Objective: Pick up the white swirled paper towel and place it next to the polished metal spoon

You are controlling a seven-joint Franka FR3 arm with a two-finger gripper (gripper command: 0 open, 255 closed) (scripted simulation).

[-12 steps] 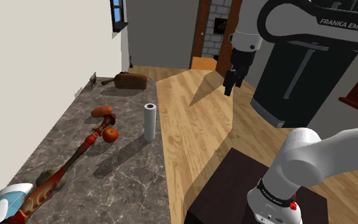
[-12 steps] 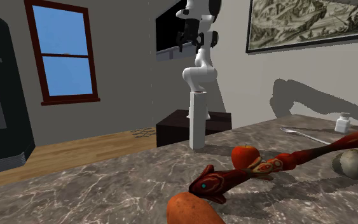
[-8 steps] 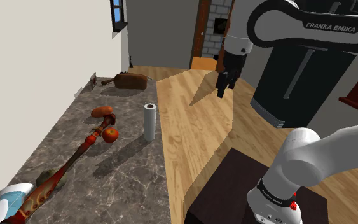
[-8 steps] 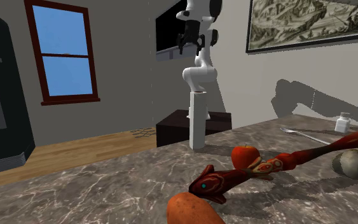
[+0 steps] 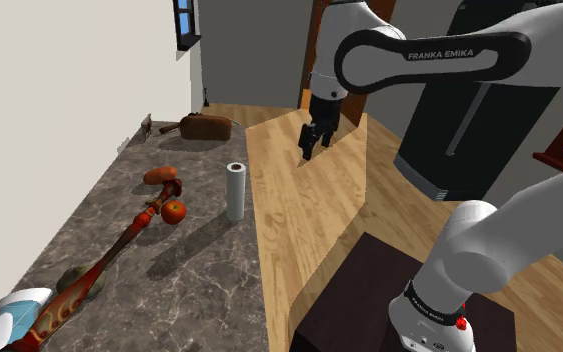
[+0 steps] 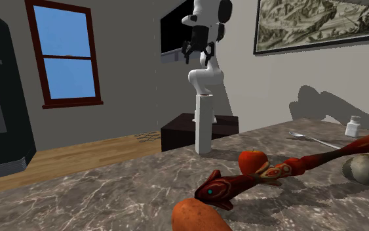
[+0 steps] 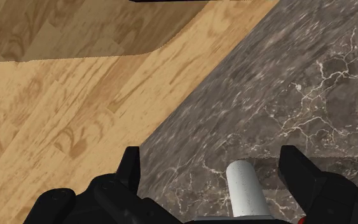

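Dark veined stone countertop (image 5: pixel 169 270) ran along the wall; light wood floor (image 5: pixel 299 220) lay beside it. Tall black fridge (image 5: pixel 469 110) stood past the floor, at the shoulder view's right.

White arm (image 5: pixel 419 60) rose from its dark stand (image 5: pixel 369 300) and arched across to the shoulder view's left. Its black gripper (image 5: pixel 309 152) pointed down, high in the air over the floor near the counter's edge, above and well apart from the roll.

Wrist view: gripper (image 7: pixel 212 156) fingers spread wide, nothing between them touched. Paper towel roll (image 7: pixel 246 188) seen far below in the gap between the two, standing on the countertop (image 7: pixel 311 76) close to its edge.

Paper towel roll (image 5: pixel 235 190), plain white, upright near the counter's floor-side edge. In the second exterior view the roll (image 6: pixel 204 125) stood at the far edge, the stand (image 6: pixel 183 128) behind it and the gripper (image 6: pixel 198 56) high above.

Long carved red staff (image 5: pixel 119 250) lay lengthwise on the counter. A grey stone (image 5: pixel 77 280) sat by it near one end. Brown loaf-like lump (image 5: pixel 205 127) at the counter's far end. Red apple (image 5: pixel 174 211) just beside the staff, between it and the roll. Orange tuber (image 5: pixel 159 175) near the staff's head.

Metal spoon (image 6: pixel 314 138) lay flat on the counter, to the second exterior view's right of the roll and well apart from it. Small white bottle (image 6: pixel 352 126) near the spoon.
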